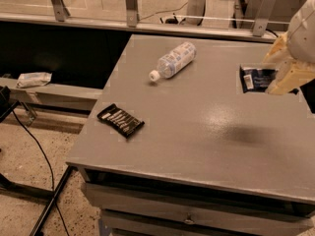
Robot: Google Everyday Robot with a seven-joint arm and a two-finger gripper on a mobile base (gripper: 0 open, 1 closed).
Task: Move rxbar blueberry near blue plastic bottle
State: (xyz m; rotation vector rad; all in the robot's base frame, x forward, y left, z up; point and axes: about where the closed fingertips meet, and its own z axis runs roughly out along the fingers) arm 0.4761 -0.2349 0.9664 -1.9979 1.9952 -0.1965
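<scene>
My gripper (pixel 276 75) is at the right edge of the view, raised above the grey table (pixel 197 132). It is shut on the rxbar blueberry (pixel 256 78), a dark navy wrapper with a white label patch, held clear of the surface with its shadow below. The blue plastic bottle (pixel 173 60) lies on its side at the back middle of the table, white cap pointing front-left. The bar is well to the right of the bottle.
A black wrapper with white stripes (pixel 120 120) lies near the table's front-left edge. A crumpled white item (pixel 32 78) rests on a low ledge to the left. A railing with metal posts (pixel 130 4) runs behind the table.
</scene>
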